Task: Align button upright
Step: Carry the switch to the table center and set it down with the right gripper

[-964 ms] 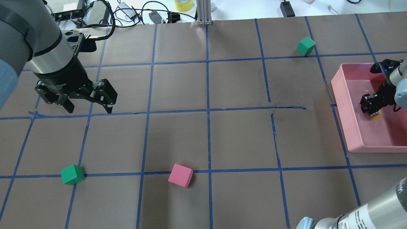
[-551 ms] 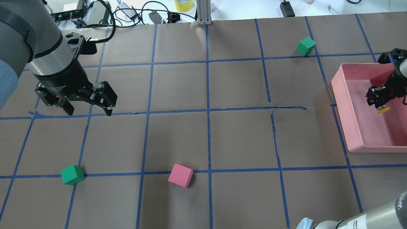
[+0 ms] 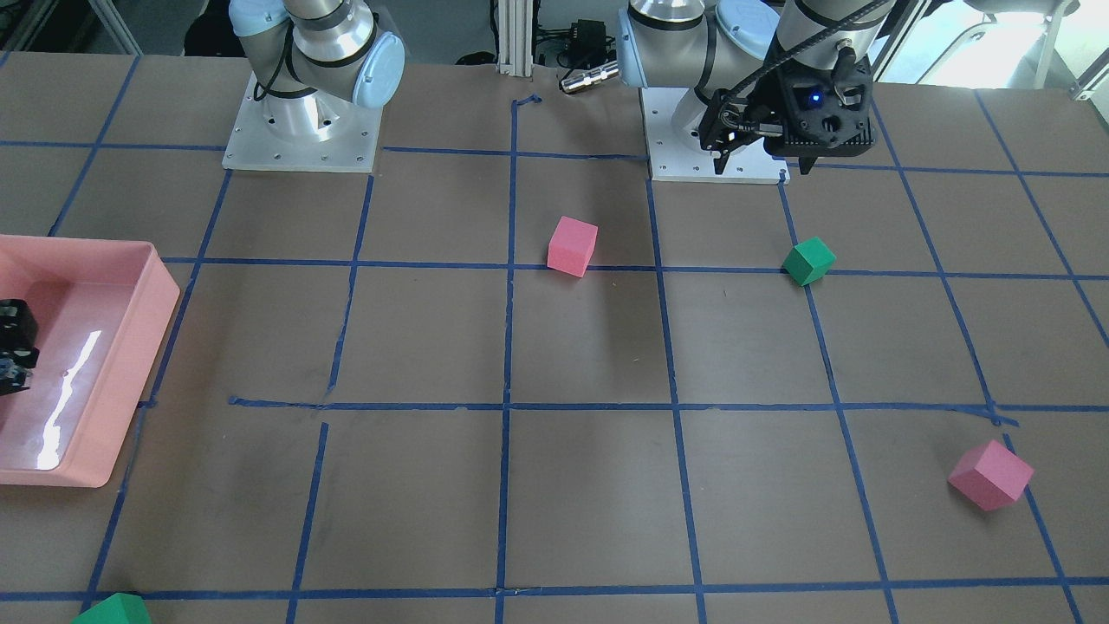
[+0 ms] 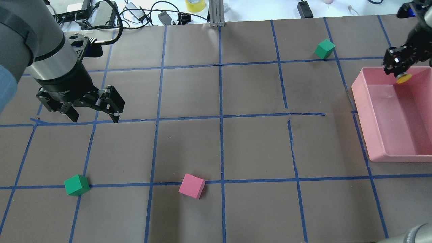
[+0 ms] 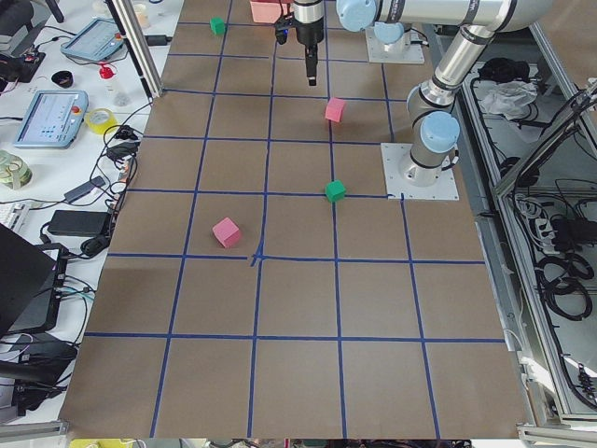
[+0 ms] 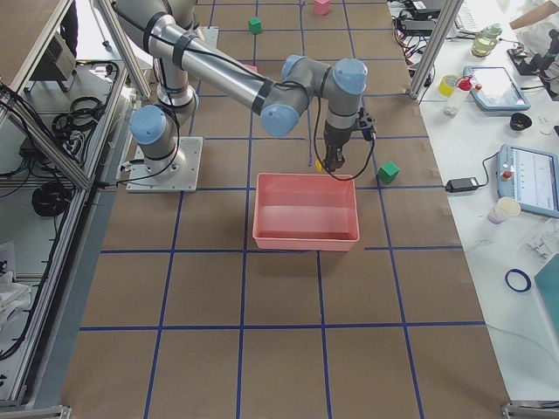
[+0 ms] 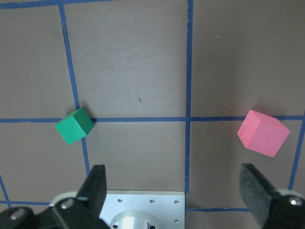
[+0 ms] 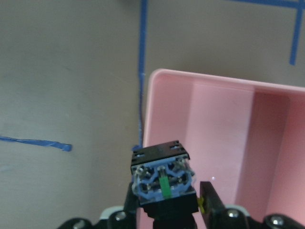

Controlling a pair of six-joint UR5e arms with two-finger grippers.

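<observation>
My right gripper (image 4: pixel 398 71) is shut on the button (image 4: pixel 403 78) and holds it in the air above the far edge of the pink tray (image 4: pixel 371 135). The yellow cap hangs below the fingertips. In the right wrist view the button's (image 8: pixel 162 179) black body and terminal block face the camera, clamped between both fingers (image 8: pixel 209 202). The cap is hidden there. The exterior right view shows this gripper (image 6: pixel 334 166) beside the tray's rim (image 6: pixel 306 237). My left gripper (image 4: pixel 94 118) is open and empty, far left above the table, also seen in its own wrist view (image 7: pixel 175 191).
A green cube (image 4: pixel 76 185) and a pink cube (image 4: pixel 191 186) lie near the front, both also in the left wrist view. Another green cube (image 4: pixel 324 49) sits at the back right, left of the tray. A further pink cube (image 3: pixel 990 474) lies on the far side.
My right gripper has risen out of the tray with the button and moved toward the tray's far edge. The left arm has barely moved.
</observation>
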